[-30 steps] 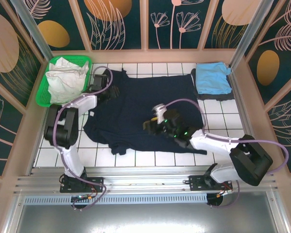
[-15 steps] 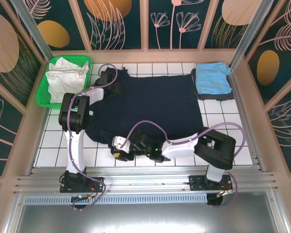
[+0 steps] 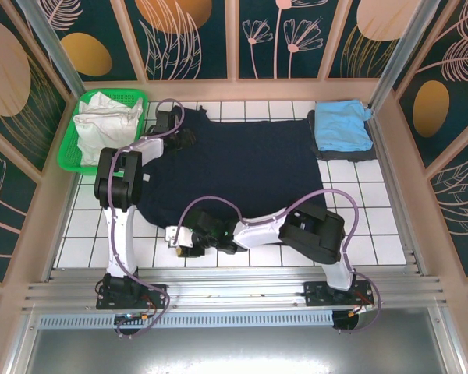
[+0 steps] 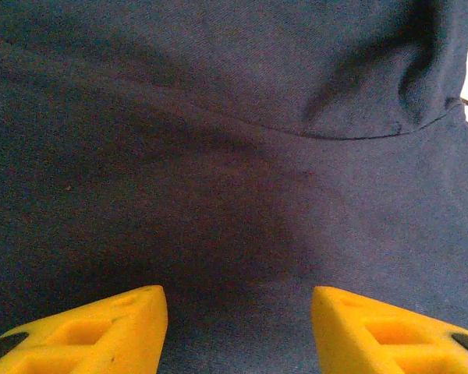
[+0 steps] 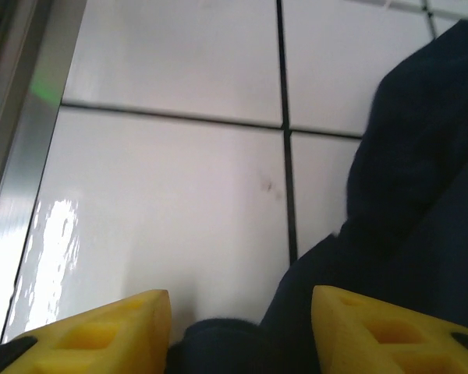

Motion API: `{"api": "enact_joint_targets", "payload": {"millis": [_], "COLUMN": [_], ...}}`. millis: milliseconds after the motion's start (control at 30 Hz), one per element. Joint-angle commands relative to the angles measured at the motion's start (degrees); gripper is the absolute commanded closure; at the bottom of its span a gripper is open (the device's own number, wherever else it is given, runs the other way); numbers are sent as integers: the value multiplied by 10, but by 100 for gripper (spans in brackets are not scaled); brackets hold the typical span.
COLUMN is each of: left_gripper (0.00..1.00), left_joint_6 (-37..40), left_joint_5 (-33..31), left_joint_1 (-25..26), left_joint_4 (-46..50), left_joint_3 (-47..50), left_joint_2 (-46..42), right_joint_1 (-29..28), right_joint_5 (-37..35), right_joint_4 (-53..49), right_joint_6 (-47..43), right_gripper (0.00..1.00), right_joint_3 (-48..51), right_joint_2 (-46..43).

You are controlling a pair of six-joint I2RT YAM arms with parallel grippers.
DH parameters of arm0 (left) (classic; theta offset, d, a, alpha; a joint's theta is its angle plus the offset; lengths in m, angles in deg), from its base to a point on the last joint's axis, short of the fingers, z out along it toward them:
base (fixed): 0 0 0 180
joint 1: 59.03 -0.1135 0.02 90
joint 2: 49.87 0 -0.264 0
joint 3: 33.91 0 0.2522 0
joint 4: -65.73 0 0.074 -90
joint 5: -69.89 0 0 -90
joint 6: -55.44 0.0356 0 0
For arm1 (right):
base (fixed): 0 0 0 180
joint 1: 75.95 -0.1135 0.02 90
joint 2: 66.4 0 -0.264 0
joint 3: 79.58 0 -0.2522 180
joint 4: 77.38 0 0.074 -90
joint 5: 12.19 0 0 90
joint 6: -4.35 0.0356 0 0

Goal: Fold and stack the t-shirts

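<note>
White tiled table (image 3: 374,226), floral panels around.
Item 1: navy t-shirt (image 3: 242,167), spread flat between my 2 grippers.
My left gripper (image 4: 238,327): fingers spread, nothing held, low over the shirt's cloth, a curved seam ahead of it.
My right gripper (image 5: 242,327): fingers parted, shirt's edge lying between them, bare tile ahead.
Item 2: light blue t-shirt (image 3: 342,128), well apart from both.
Item 3: white t-shirt (image 3: 101,125), in green basket (image 3: 66,156), near left gripper.

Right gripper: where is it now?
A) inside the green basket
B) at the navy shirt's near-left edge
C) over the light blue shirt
B: the top view shows the right gripper, open, at the near-left edge of the navy shirt.
</note>
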Motion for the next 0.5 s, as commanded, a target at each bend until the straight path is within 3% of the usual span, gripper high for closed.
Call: {"api": "enact_joint_targets", "payload": {"millis": [0, 67, 167, 267, 367, 467], "left_gripper": [47, 47, 47, 48, 48, 48], "left_joint_6": [16, 18, 20, 23, 25, 27], "left_joint_5": [4, 6, 9, 10, 11, 12], "left_joint_1": [-11, -12, -12, -13, -14, -15], "left_joint_4": [55, 54, 53, 53, 52, 52], "left_joint_3": [-9, -11, -11, -12, -13, -16], "left_joint_2": [35, 35, 33, 32, 32, 32], "right_joint_1": [-1, 2, 6, 5, 4, 7], "right_joint_5": [-21, -58, -109, -145, -152, -106], "right_joint_4": [-66, -62, -43, -7, 13, 64], "right_joint_6": [-16, -13, -10, -19, -19, -1], "right_gripper": [49, 54, 76, 91, 99, 100], "right_joint_3": [-19, -17, -13, 2, 17, 71], "right_joint_2": [3, 3, -6, -31, -71, -147]}}
